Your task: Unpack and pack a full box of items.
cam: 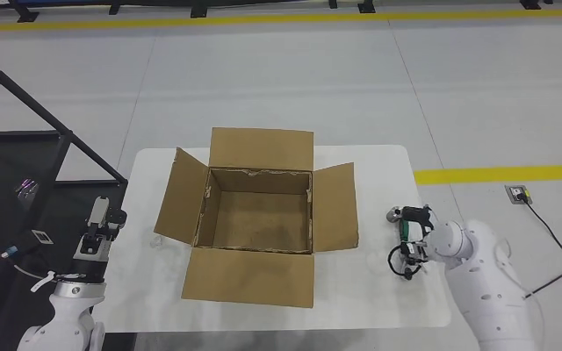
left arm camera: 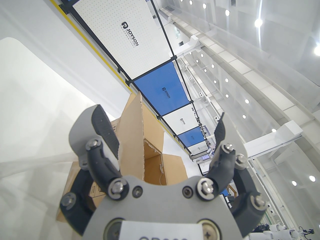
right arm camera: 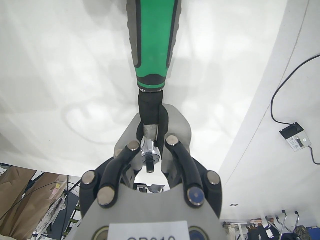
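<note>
An open cardboard box (cam: 255,219) stands in the middle of the white table (cam: 378,175), all flaps folded out, and its inside looks bare. My right gripper (cam: 411,235) is to the right of the box, low over the table. It is shut on a ratchet wrench with a green handle (right arm camera: 155,38), and its fingers (right arm camera: 163,123) clamp the black-wrapped neck just behind the chrome head. My left gripper (left arm camera: 162,131) stands open with nothing between its fingers, at the table's left edge (cam: 97,224). It points upward.
A black stand (cam: 31,189) with small items on it sits left of the table. On the floor to the right lies a power socket (cam: 518,195) with a cable. A yellow line (cam: 487,174) runs along the floor beyond the table's right side.
</note>
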Controlling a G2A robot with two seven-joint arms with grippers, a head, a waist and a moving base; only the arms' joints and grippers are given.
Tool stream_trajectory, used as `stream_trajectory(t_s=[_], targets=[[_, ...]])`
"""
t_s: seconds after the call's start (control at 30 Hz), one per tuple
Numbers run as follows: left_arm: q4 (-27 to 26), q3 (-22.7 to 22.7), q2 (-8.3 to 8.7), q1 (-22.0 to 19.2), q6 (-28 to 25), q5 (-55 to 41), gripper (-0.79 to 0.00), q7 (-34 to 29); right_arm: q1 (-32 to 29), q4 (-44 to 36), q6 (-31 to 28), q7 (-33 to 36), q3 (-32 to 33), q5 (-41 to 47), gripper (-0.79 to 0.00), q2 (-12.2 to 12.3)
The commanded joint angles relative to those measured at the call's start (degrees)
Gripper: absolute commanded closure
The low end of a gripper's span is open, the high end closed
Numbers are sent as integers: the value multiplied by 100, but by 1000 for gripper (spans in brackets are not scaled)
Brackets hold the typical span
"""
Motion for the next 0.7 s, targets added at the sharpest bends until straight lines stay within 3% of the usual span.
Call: stream_trajectory(t_s=[0.0,0.23,0.47,0.67], targets=[[0,0,0,0,0,0,-785,0,-37,-120,22,-47,88,37,0,26],[0,0,0,0,0,0,-785,0,-492,-1296,143,-151,542,-30,0,159],[0,0,0,0,0,0,-785,0,-1685,-3928,444,-1130,1098,-45,0,229],[0,0,0,0,0,0,-785,0,-2360,-5680,439,-1759,966,-176,0,220]])
